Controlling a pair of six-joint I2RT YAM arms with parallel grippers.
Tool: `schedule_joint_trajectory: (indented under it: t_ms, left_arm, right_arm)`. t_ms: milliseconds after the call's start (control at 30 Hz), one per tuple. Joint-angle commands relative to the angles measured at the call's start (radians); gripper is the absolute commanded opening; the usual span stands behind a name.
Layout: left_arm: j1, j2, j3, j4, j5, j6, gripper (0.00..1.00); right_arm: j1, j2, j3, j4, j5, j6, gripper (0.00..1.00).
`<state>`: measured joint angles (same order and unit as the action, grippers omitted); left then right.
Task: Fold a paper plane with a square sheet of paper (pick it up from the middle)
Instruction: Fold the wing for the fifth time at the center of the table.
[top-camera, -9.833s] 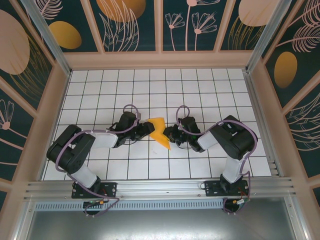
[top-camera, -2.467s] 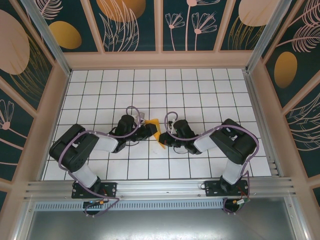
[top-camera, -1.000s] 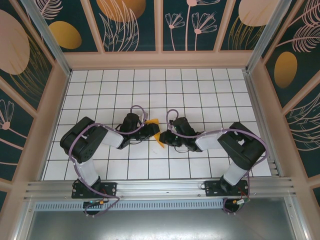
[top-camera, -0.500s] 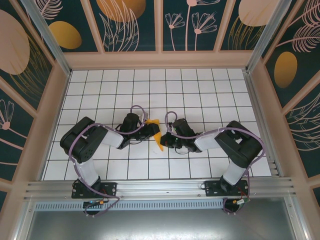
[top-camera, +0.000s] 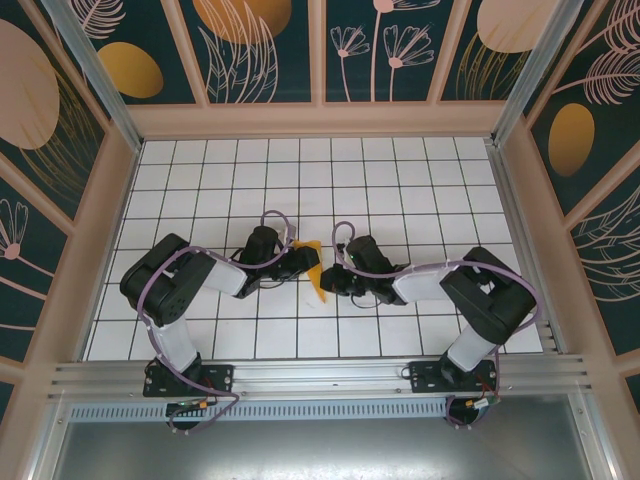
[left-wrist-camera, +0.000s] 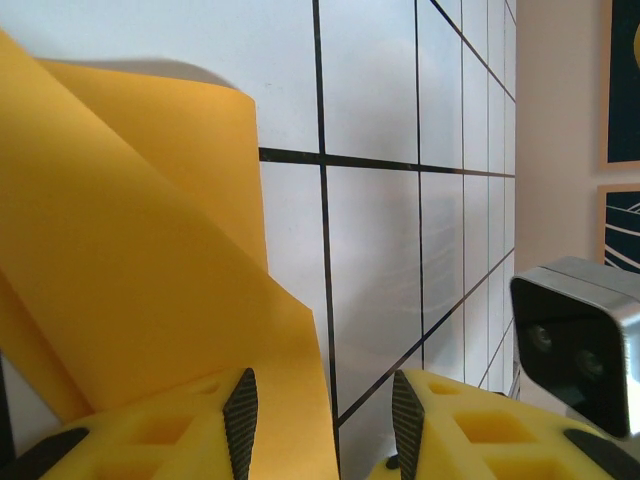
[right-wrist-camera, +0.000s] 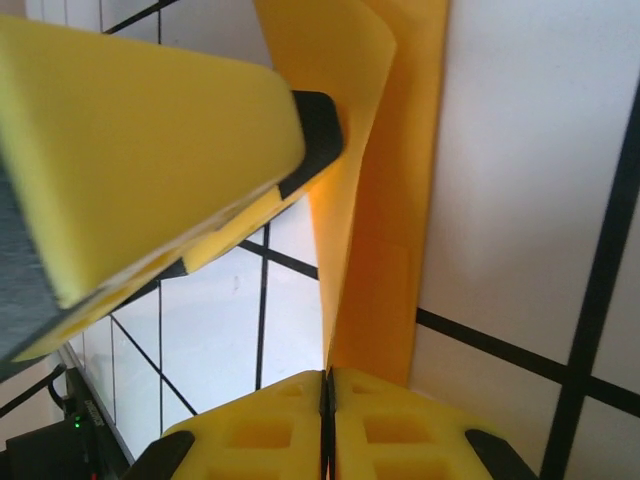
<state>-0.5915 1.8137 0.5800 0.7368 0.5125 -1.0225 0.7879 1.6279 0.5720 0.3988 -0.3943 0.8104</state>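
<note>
Between your two claws, mid-table, the folded paper (top-camera: 314, 267) curls up off the tiles (top-camera: 400, 190). Its long axis runs far-to-near, with the narrow tip toward the bases. Your right claw (right-wrist-camera: 325, 385) is clenched on its edge. Your left claw (left-wrist-camera: 320, 400) stands part open, one finger against the sheet. Both arms lie low, elbows out, wrists turned inward.

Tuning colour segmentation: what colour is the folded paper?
The paper is plain orange-yellow; left wrist view shows it best.

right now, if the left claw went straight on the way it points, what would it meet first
The orange paper: it stands right in front of the left claw, partly between its jaws. Beyond that, probably the tiled table, though depth is unclear.
</note>
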Motion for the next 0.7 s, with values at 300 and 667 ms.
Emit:
schedule_joint_trajectory:
  t_ms: [300,667]
  left_arm:
    - [-0.004,0.038,-0.011,-0.096,-0.053,0.025,0.44]
    - [-0.004,0.032,-0.016,-0.096,-0.053,0.021,0.44]
  right_arm:
    - [0.035,0.009,-0.021,-0.011,-0.057,0.004,0.10]
    - [0.073,0.002,0.060,-0.159,0.026,-0.027,0.14]
